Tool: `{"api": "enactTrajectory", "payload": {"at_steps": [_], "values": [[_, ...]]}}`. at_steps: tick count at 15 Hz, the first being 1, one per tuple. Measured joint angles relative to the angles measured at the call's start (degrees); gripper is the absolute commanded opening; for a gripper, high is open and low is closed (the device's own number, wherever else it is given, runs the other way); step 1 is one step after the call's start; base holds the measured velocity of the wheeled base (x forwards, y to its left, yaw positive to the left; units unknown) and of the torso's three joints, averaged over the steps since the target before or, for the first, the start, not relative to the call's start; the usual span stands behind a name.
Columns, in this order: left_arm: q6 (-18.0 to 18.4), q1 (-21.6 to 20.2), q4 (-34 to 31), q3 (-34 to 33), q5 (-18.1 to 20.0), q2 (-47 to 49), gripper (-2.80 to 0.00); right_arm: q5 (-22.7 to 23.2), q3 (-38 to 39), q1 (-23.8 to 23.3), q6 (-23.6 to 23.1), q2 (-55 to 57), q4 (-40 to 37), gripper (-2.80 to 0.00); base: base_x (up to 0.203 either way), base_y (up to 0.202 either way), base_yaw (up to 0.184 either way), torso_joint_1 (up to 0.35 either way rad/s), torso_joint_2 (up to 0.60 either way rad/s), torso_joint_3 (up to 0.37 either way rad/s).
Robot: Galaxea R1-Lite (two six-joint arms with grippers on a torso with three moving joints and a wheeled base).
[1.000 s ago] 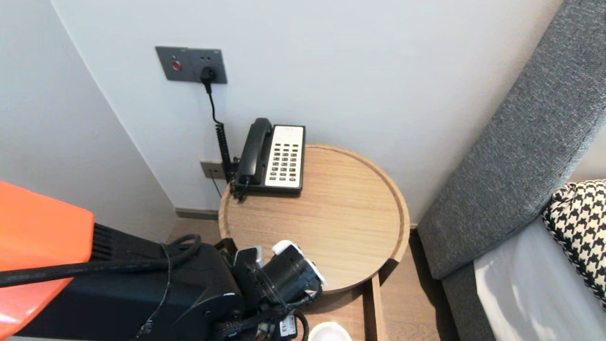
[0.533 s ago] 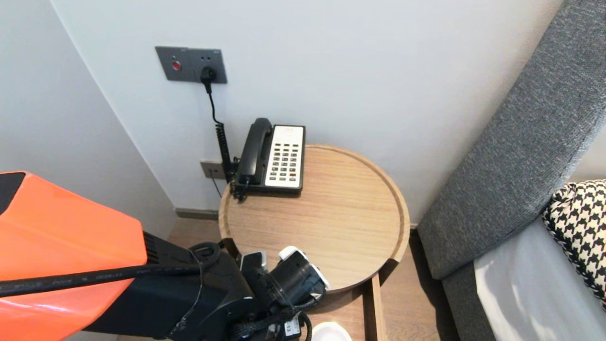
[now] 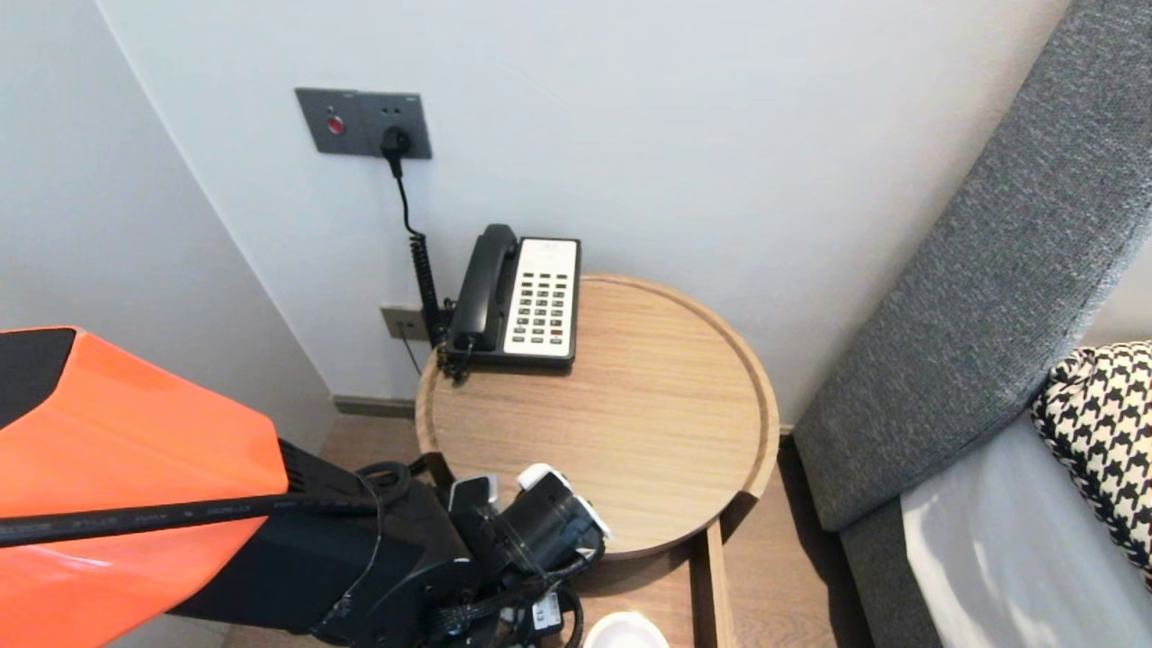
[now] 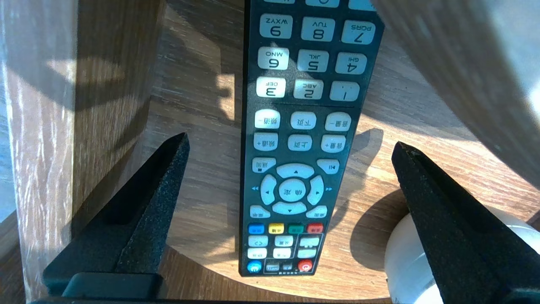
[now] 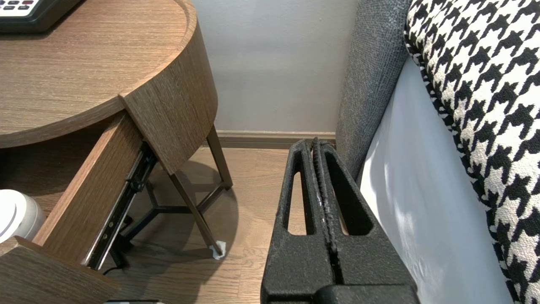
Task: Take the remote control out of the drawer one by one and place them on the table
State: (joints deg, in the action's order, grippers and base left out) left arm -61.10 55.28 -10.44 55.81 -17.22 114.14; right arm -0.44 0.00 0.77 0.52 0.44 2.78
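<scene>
A black remote control (image 4: 295, 139) with pale buttons lies flat on the wooden floor of the open drawer (image 4: 202, 105). My left gripper (image 4: 290, 140) hangs open over it. Its black fingertips (image 4: 168, 169) stand wide apart on either side of the remote, touching nothing. In the head view only the left wrist (image 3: 540, 522) shows, low at the round table's front edge, with the fingers hidden beneath it. My right gripper (image 5: 314, 145) is shut and empty, parked above the floor beside the bed.
A white round container (image 4: 405, 261) stands in the drawer close to one finger. The drawer's side wall (image 4: 42, 126) is near the other finger. A telephone (image 3: 526, 297) sits at the back of the round table (image 3: 630, 423). The grey headboard (image 3: 972, 297) and a houndstooth pillow (image 3: 1098, 423) are on the right.
The left arm's orange link has swung further into the head view. The wrist has shifted slightly towards the front left over the drawer.
</scene>
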Motion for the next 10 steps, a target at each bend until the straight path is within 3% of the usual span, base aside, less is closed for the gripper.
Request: {"api": "enactTrajectory", "payload": {"at_steps": [9, 10], "values": [[0.83, 0.0, 2.3, -1.1, -0.01, 1.16, 0.0, 0.0, 0.0, 0.0, 0.0, 0.0, -0.02, -2.8, 0.0, 0.0, 0.0, 0.0, 0.0, 0.0], [0.85, 0.0, 2.67, -1.26, -0.05, 1.29, -2.8, 0.02, 0.0, 0.0, 0.0, 0.0, 0.0, -2.8, 0.0, 0.0, 0.0, 0.0, 0.0, 0.0]]}}
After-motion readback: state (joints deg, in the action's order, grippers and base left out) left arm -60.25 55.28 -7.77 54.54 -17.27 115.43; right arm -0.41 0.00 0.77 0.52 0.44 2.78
